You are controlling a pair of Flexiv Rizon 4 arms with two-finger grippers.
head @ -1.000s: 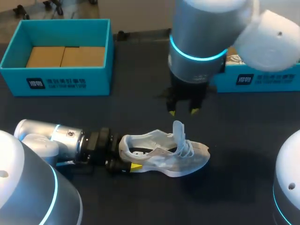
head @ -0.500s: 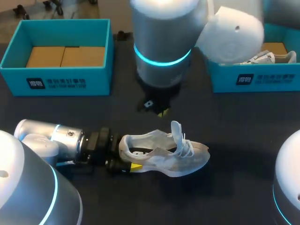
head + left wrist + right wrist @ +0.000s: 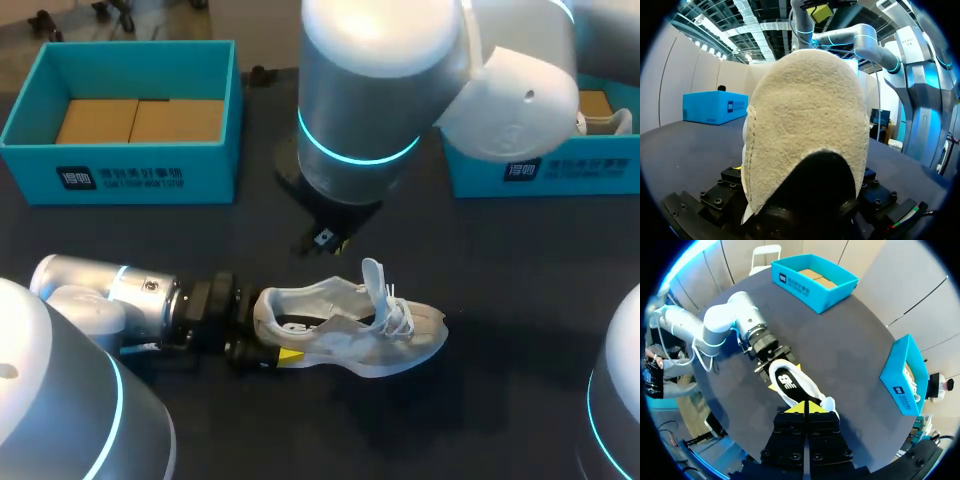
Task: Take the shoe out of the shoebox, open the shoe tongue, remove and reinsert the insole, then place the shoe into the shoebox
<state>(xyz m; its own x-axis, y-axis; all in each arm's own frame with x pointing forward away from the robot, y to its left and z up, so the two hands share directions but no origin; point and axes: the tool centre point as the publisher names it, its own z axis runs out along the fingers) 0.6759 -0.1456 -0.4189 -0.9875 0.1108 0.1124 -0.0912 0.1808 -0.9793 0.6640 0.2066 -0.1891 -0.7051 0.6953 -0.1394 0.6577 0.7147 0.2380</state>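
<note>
Here, the left gripper clamps the heel of a white shoe on the dark table — the right gripper hangs above, fingers pressed together, empty

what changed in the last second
The right gripper swung toward the left arm's side, behind the shoe, and its fingers closed. The left gripper stayed clamped on the shoe's heel, and the shoe did not move.
</note>
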